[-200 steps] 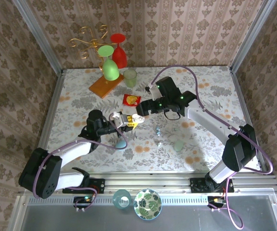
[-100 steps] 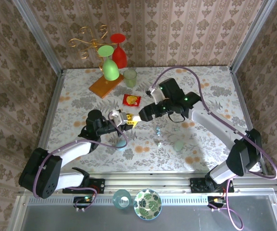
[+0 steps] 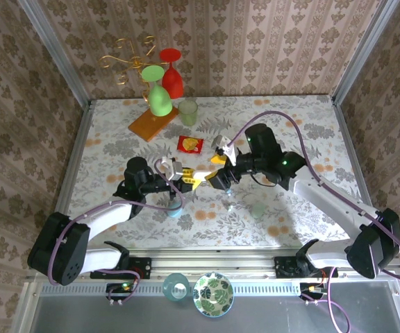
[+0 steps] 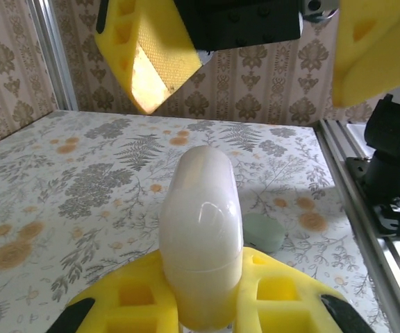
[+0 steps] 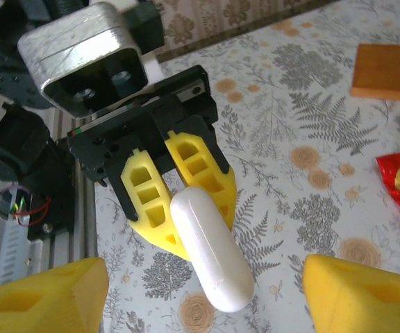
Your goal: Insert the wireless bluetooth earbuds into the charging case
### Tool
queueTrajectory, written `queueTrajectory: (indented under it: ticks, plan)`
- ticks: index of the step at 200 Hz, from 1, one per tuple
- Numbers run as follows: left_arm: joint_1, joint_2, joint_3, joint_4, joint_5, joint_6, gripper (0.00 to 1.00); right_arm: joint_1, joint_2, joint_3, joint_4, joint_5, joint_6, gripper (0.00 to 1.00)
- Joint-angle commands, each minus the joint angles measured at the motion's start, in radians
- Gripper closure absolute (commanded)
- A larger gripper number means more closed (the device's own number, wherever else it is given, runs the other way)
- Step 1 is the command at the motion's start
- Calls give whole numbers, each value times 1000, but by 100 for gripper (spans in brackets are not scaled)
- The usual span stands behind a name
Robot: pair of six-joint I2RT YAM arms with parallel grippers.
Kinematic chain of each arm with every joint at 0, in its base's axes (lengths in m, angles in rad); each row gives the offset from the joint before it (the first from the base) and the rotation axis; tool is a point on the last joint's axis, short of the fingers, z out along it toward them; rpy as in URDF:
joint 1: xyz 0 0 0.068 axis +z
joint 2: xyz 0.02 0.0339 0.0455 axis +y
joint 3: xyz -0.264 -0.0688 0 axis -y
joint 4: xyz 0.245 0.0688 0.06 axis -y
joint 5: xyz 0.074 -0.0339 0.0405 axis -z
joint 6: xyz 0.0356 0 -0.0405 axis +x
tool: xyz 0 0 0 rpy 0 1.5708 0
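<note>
Handover step, I judge: my left gripper [image 3: 190, 177] clamps one end of the charging case [image 5: 210, 255] aloft, my right gripper [image 3: 212, 171] gapes wide at its 3 o'clock, so next I'd pinch the free end and let go with my left.

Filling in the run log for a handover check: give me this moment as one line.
left gripper: shut on case | case: closed, held above table | right gripper: open, facing case, apart
</note>
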Motion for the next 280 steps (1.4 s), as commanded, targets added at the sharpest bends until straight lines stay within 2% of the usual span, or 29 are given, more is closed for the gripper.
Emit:
queueTrajectory:
  ticks: [1, 19, 38, 50, 93, 138, 151, 169, 185, 204, 229, 257, 280]
  plan:
    - [-2, -7, 38, 33, 61, -43, 100, 1, 40, 33, -19, -65, -121, 32]
    - [-2, -3, 44, 31, 54, -63, 100, 1, 64, 41, -46, -80, -140, 43]
    - [-3, 3, 49, 35, 51, -74, 100, 1, 77, 40, -52, -86, -149, 46]
    - [-3, 5, 50, 37, 54, -76, 100, 1, 77, 38, -53, -83, -150, 53]
    - [-4, 8, 53, 34, 53, -78, 100, 1, 116, 40, -42, -93, -147, 70]
    - [-5, 9, 48, 35, 42, -68, 100, 1, 109, 24, -37, -76, -144, 81]
    - [-5, 8, 44, 35, 29, -59, 91, -2, 102, 15, -27, -69, -135, 82]
    - [-3, 7, 43, 35, 0, -60, 70, -10, 93, -1, 2, -55, -110, 82]
    - [2, 1, 39, 39, -38, -64, 43, -26, 91, -19, 41, -44, -71, 82]
    - [15, -11, 16, 54, -91, -52, 25, -52, 91, -41, 103, 6, -2, 82]
    - [28, -28, -22, 76, -185, -18, 12, -103, 123, -43, 167, 85, 138, 82]
    - [26, -24, -86, 160, -330, 43, 5, -166, 185, -48, 283, 186, 355, 82]
    - [24, 1, -91, 156, -453, 67, 0, -213, 270, -27, 313, 263, 499, 84]
